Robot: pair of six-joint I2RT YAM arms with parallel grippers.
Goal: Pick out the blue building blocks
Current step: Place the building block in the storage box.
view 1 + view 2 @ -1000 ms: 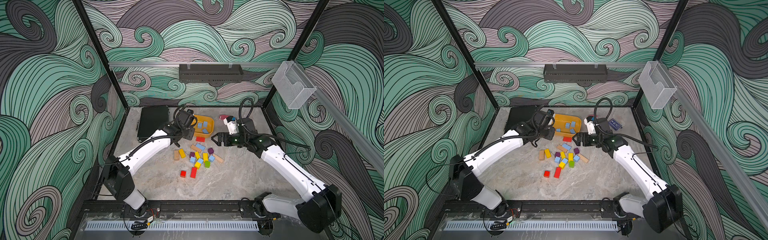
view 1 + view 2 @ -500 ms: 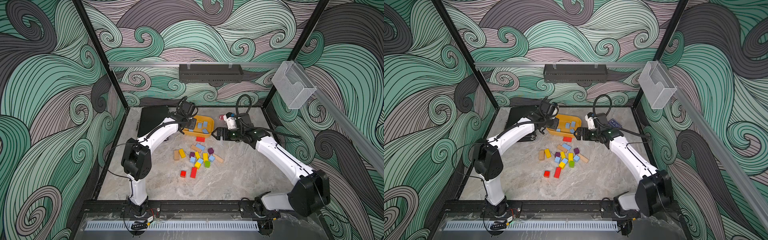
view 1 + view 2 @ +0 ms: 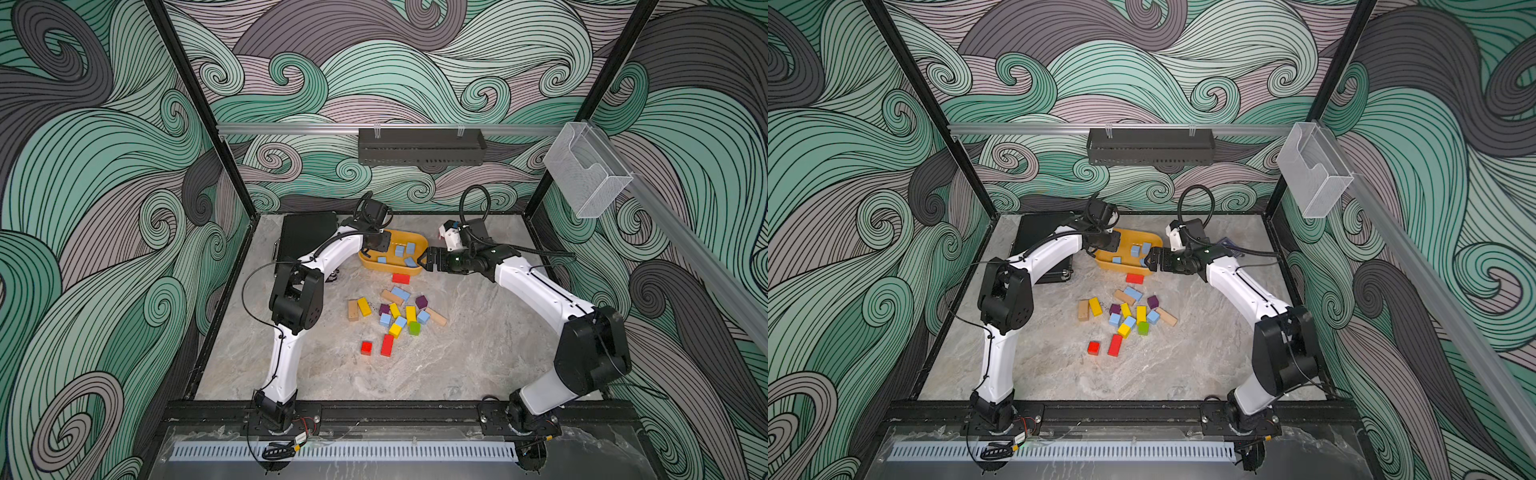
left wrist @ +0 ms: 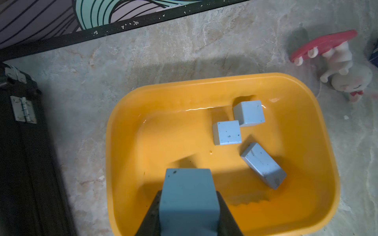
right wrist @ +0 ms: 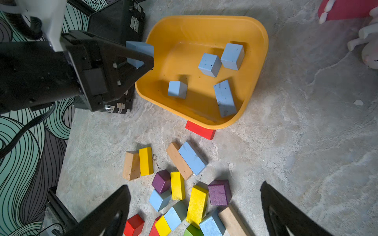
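Note:
Several blue building blocks lie in the yellow tub (image 5: 263, 40), among them a cube (image 5: 210, 64) and a long brick (image 5: 225, 98). My left gripper (image 4: 188, 194) is shut on another blue block (image 4: 188, 181) and holds it above the tub's left end (image 3: 376, 245). More blue blocks sit in the mixed pile on the table: a long one (image 5: 192, 158) and cubes (image 5: 159, 199), (image 5: 174, 216), (image 5: 210, 224). My right gripper (image 5: 193, 188) is open and empty. It hovers by the tub's right end in both top views (image 3: 428, 262), (image 3: 1152, 262).
Yellow, purple, red, green and wooden blocks mix with the blue ones (image 3: 395, 316). A red brick (image 5: 200, 130) lies against the tub's front. A black case (image 3: 307, 237) sits at the back left. A white toy with a red board (image 4: 345, 67) lies to the right of the tub.
My left gripper has carried its blue block from the tub's front left to above the tub, and its elbow has folded up. The right gripper has shifted slightly towards the tub.

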